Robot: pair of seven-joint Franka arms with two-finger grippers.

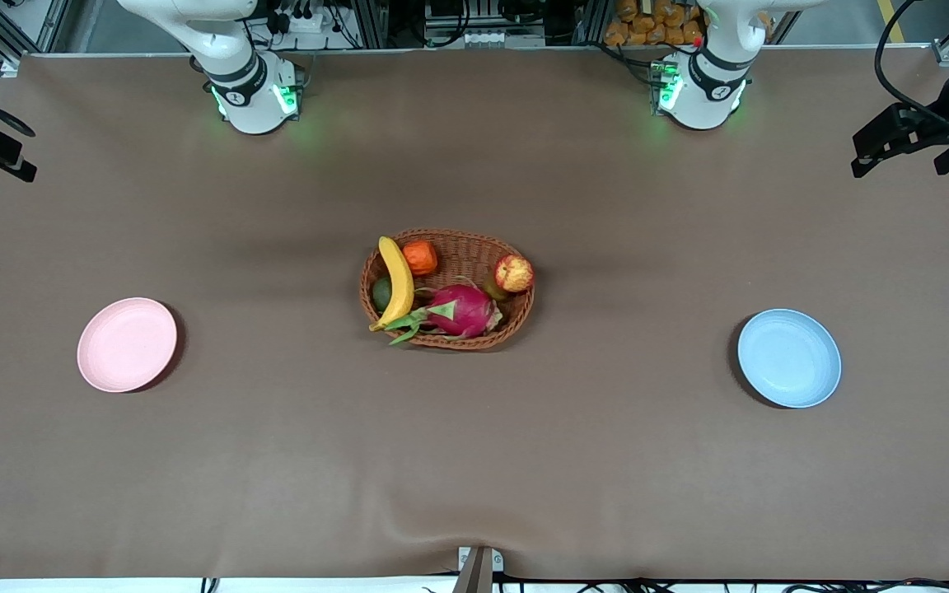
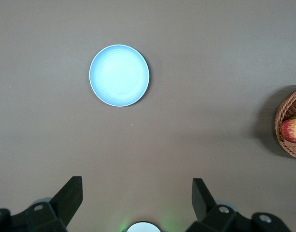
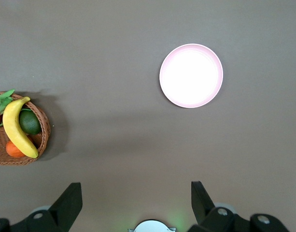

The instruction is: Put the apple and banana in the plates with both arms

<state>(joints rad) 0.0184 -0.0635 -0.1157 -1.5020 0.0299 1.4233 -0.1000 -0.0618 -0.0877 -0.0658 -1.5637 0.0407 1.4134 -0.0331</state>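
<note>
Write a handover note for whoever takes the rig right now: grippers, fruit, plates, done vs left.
Left gripper: open, holding nothing, high over the table at the left arm's end.
Right gripper: open, holding nothing, high over the right arm's end.
Apple and banana: both in the wicker basket at mid-table, the apple on the side toward the left arm, the banana on the side toward the right arm, among a dragon fruit and other fruit.
Blue plate, left arm's end: nothing on it. Pink plate, right arm's end: nothing on it.
Done: nothing.
Left: pick both fruits, set each in a plate.
</note>
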